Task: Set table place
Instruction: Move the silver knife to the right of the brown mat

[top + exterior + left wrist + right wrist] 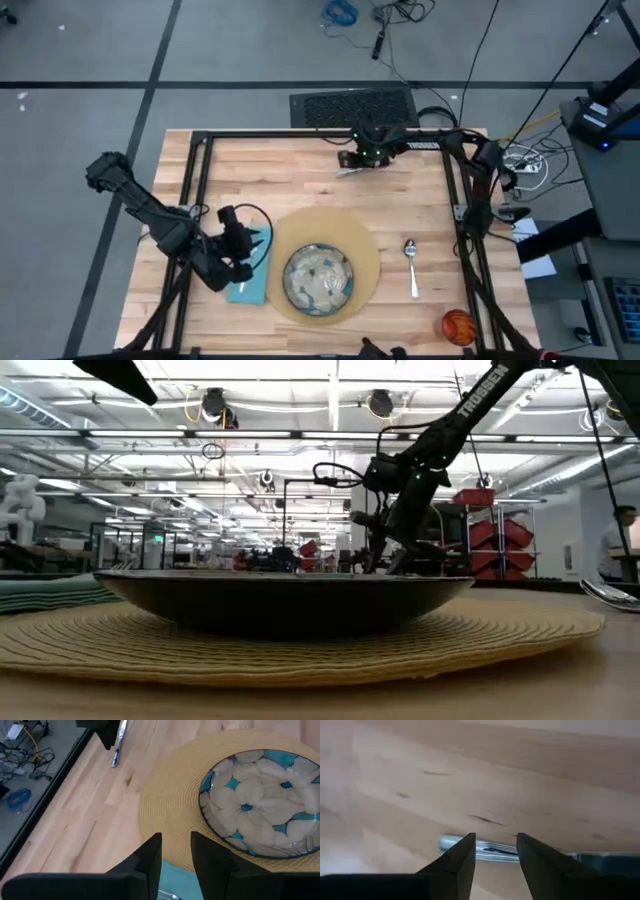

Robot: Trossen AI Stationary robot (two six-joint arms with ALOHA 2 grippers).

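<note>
Right gripper (358, 160) is reaching low at the far edge of the tabletop (300, 175), fingers (457, 862) parted and straddling a silver utensil (487, 849); which piece, can't tell. Left gripper (242, 262) is hovering over the teal napkin (250, 285), fingers spread, holding nothing. Dish (318, 279) is sitting off-centre on the placemat (365, 250). Spoon (411, 265) is lying just beside the mat; orange cup (458, 325) is standing near the tabletop's corner.
</note>
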